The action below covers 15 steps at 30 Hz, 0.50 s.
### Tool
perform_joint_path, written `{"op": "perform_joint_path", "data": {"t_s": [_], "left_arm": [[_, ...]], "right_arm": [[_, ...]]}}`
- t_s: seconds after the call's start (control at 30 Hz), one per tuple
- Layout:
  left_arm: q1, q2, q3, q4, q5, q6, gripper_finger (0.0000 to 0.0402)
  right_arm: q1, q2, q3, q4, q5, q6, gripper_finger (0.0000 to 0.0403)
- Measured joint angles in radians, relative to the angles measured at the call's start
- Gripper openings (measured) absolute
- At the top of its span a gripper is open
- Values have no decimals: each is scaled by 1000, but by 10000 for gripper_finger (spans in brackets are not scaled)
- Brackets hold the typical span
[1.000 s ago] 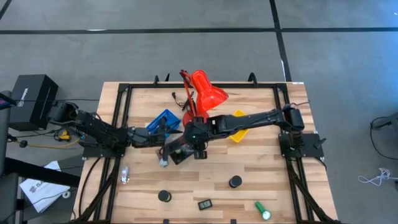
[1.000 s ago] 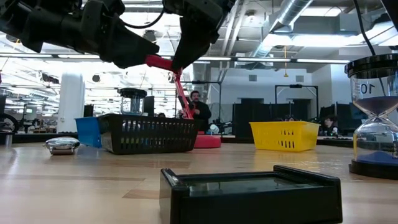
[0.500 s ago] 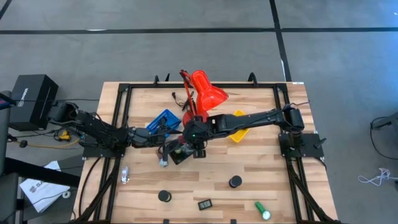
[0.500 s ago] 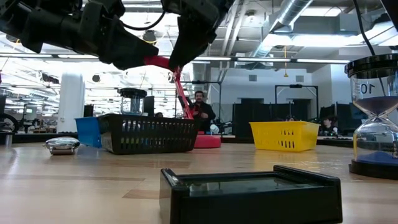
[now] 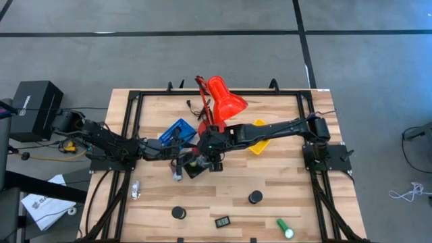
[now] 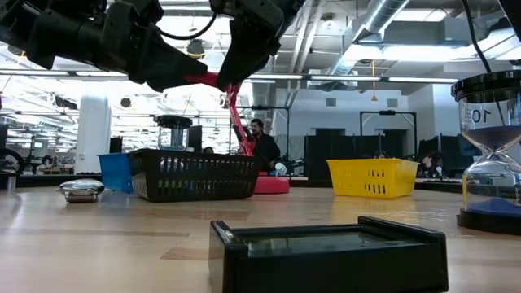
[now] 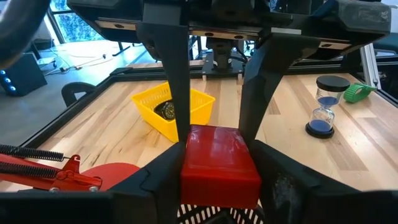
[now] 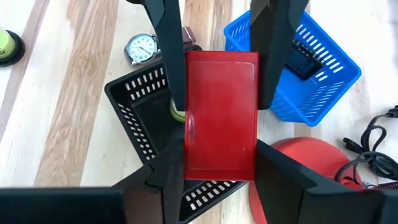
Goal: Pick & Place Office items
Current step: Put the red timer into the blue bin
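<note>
The red block (image 8: pixel 221 115) hangs in the air over the black tray (image 8: pixel 140 109) near the table's middle, with both grippers on it. My left gripper (image 7: pixel 217 186) reaches in from the table's left; my right gripper (image 8: pixel 221 180) comes from the right. In the low view the red block (image 6: pixel 202 79) shows between the two dark grippers. Other office items lie on the near part of the table: two black discs (image 5: pixel 178 212) (image 5: pixel 255 197), a small black rectangle (image 5: pixel 223 221), a green cylinder (image 5: pixel 284 228) and a silvery bit (image 5: pixel 136 190). My left gripper pinches the red block's end (image 7: pixel 217 177) between its two fingers, coming level from the table's left. The block is lifted clear above the black tray. My right gripper holds the red block's other end (image 8: pixel 217 165), pinched between its two fingers on the long sides. It comes slanting down from the table's right, opposite the left gripper's fingers (image 8: pixel 171 56).
The blue tray (image 5: pixel 177 130) and the big red lamp (image 5: pixel 223 98) stand just behind the grippers, with the yellow tray (image 5: pixel 260 138) under the right arm. A wristwatch lies beside the black tray. An hourglass (image 6: pixel 488 146) stands near the near edge.
The red block has stayed in the air over the black tray while my left gripper has closed on it. My right gripper has edged slightly toward the table's left, closer to the left gripper.
</note>
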Motion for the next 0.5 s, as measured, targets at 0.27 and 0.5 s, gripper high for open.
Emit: {"op": "perform_joint_path", "data": {"t_s": [0.27, 0.5], "left_arm": [[0, 0, -1, 0, -2, -2, 170], [1, 1, -1, -23, -1, -18, 150]], "right_arm": [[-6, 0, 0, 5, -1, 0, 157], [-12, -2, 1, 27, -1, 1, 196]]}}
